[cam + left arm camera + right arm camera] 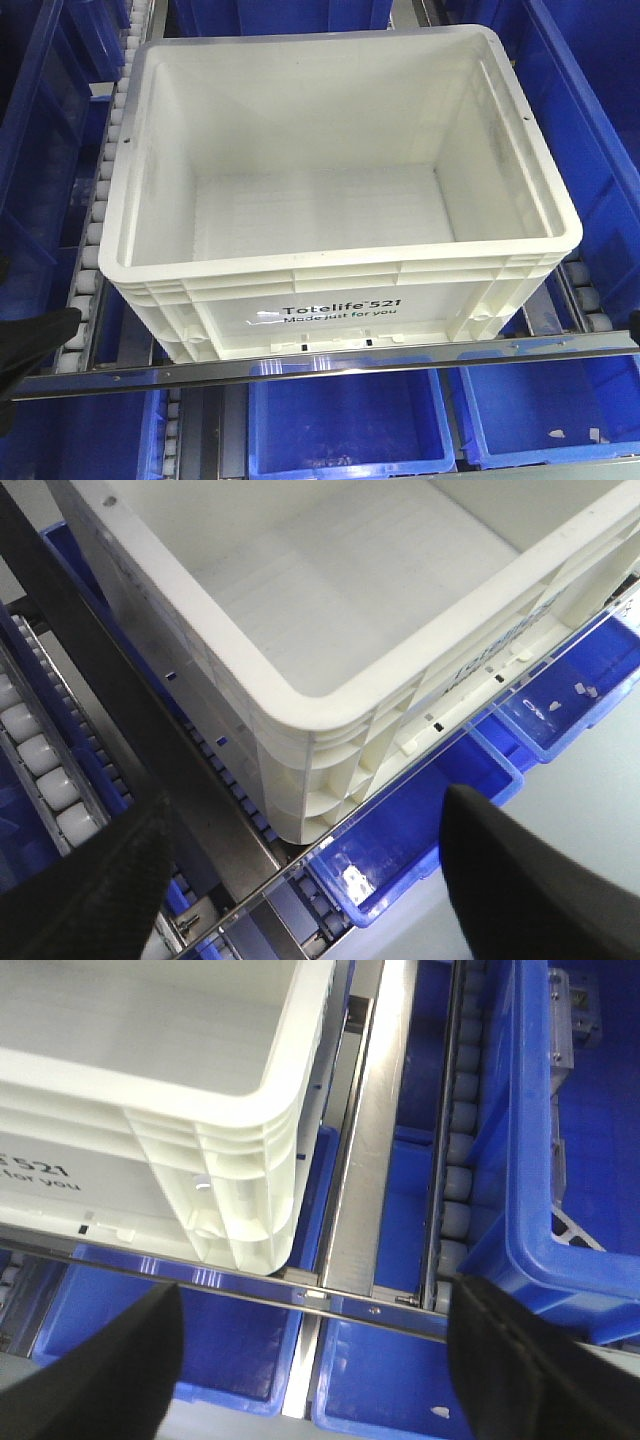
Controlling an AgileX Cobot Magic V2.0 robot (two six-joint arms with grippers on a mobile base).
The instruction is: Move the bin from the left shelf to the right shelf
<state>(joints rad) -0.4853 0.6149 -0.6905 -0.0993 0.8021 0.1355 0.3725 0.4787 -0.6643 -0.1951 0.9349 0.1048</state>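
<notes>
The bin (pixel 340 300) is a large white empty tote with black print on its near side. It stands on the roller shelf, up against the front metal rail (pixel 330 360). In the left wrist view my left gripper (pixel 310 900) is open, hanging just in front of and below the bin's (pixel 330 600) near left corner and touching nothing. My right gripper (pixel 315 1370) is open too, in front of the bin's (pixel 150 1050) near right corner, its black fingers (pixel 540 1360) spread wide over the rail.
Blue bins (pixel 350 420) sit on the level below the rail, and another blue bin (pixel 600 120) stands close on the right. More blue bins (pixel 40 150) stand at the left. Roller tracks (pixel 95 230) run along both sides of the white bin.
</notes>
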